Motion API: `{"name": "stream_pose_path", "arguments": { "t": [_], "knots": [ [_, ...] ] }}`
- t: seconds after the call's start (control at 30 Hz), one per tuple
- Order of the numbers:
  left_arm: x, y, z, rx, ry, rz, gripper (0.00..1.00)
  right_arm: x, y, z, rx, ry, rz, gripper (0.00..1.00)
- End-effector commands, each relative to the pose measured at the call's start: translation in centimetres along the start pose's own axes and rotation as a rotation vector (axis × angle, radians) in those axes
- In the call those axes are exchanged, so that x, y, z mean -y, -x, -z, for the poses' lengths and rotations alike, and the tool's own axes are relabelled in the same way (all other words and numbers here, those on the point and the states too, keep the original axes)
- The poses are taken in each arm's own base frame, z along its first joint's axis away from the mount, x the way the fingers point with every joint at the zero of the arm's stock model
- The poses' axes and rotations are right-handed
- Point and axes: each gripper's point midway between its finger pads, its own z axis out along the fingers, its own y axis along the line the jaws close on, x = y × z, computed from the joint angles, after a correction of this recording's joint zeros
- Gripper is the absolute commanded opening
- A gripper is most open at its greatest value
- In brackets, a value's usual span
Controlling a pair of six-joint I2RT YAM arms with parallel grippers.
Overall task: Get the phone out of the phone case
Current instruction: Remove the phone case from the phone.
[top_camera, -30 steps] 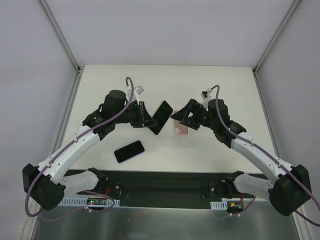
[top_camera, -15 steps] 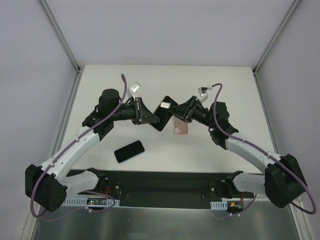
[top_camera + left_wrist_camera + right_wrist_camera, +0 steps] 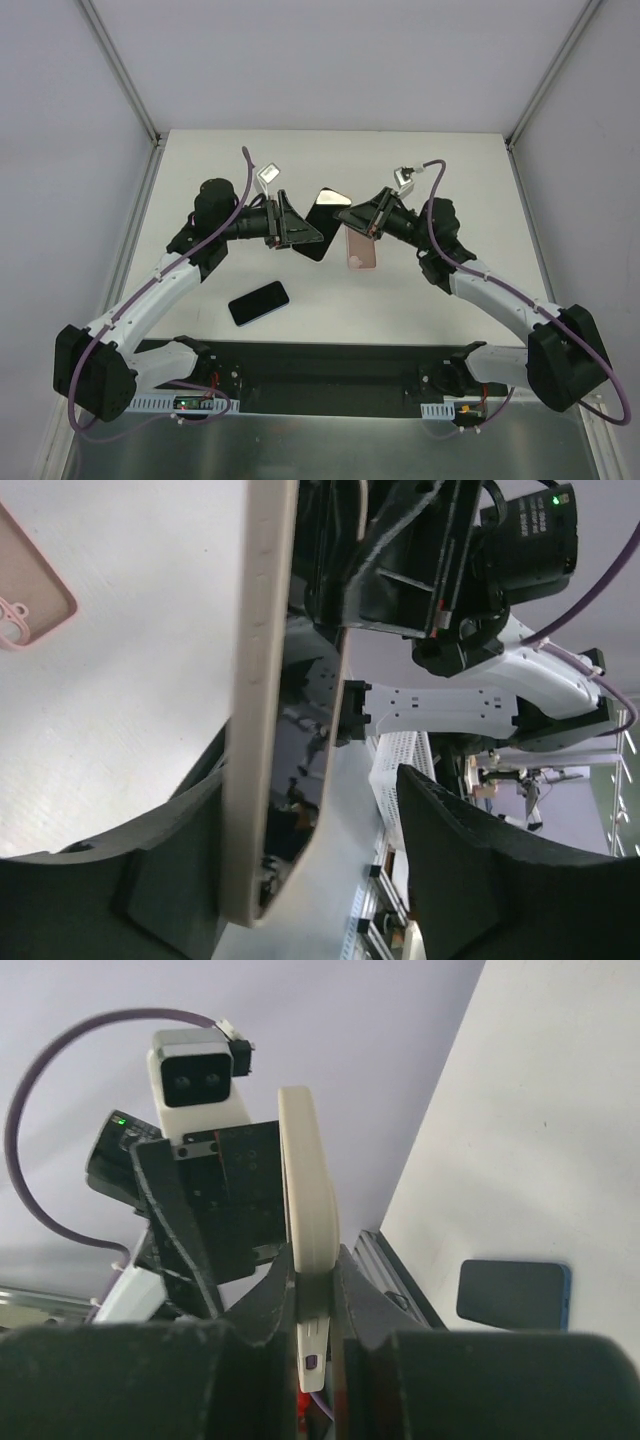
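Observation:
A phone in a cream phone case (image 3: 324,215) hangs in the air above the table's middle, dark screen showing. My right gripper (image 3: 345,215) is shut on its upper right end; in the right wrist view the fingers (image 3: 270,1295) pinch the cream edge (image 3: 308,1195). My left gripper (image 3: 303,236) stands open around the lower left end. In the left wrist view the cased phone (image 3: 262,680) lies close against one finger (image 3: 150,880), with a wide gap to the other finger (image 3: 480,880).
An empty pink case (image 3: 361,256) lies on the table just under the held phone, also seen as the pink case (image 3: 35,610). A second dark phone (image 3: 258,302) lies near the front, left of centre. Grey walls enclose the table.
My right gripper came in from the right and shut on the cased phone. My left gripper, which had been shut on it, has opened. The phone has turned a little counterclockwise.

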Motion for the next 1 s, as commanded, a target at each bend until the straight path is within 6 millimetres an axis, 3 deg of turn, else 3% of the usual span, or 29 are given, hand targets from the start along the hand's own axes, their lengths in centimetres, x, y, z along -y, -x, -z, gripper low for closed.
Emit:
{"name": "stream_pose_path", "arguments": {
  "t": [0.0,0.33,0.5,0.53,0.63,0.67,0.7,0.73,0.77,0.8,0.87,0.9,0.97],
  "knots": [
    [3.7,0.5,0.6,-0.015,-0.130,-0.144,0.65,-1.0,-0.9,-0.8,-0.099,0.025,0.074,0.01],
    [3.9,1.2,0.5,-0.037,-0.158,-0.154,0.58,-1.7,-2.9,-1.2,-0.252,0.038,0.107,0.01],
    [3.5,1.7,0.5,-0.039,-0.174,-0.128,0.51,-0.7,-3.7,-1.2,-0.312,-0.041,0.115,0.01],
    [3.5,1.8,0.5,-0.040,-0.176,-0.128,0.41,-0.3,-3.8,-1.1,-0.320,-0.057,0.113,0.01],
    [3.6,1.9,0.5,-0.039,-0.178,-0.122,0.23,0.0,-4.0,-1.0,-0.336,-0.083,0.113,0.01],
    [3.5,2.0,0.5,-0.037,-0.176,-0.116,0.02,0.2,-4.1,-1.0,-0.344,-0.089,0.125,0.01],
    [3.5,2.0,0.4,-0.040,-0.177,-0.112,0.00,0.3,-4.2,-0.9,-0.352,-0.096,0.126,0.01],
    [3.4,2.0,0.4,-0.040,-0.173,-0.096,0.00,0.6,-4.2,-0.8,-0.357,-0.115,0.121,0.06],
    [3.3,2.1,0.4,-0.037,-0.168,-0.085,0.00,0.7,-4.3,-0.7,-0.364,-0.123,0.139,0.17],
    [2.9,2.2,0.4,-0.029,-0.155,-0.069,0.00,0.9,-4.1,-0.6,-0.353,-0.143,0.152,0.48],
    [2.2,2.6,0.5,-0.003,-0.126,-0.034,0.00,1.0,-4.2,0.4,-0.343,-0.193,0.168,0.70],
    [1.5,2.8,0.5,0.016,-0.103,-0.011,0.00,1.4,-3.8,0.7,-0.316,-0.219,0.195,0.91],
    [0.5,3.1,0.8,0.049,-0.079,0.039,0.00,1.5,-3.8,2.0,-0.283,-0.246,0.209,0.99]
  ]
}}
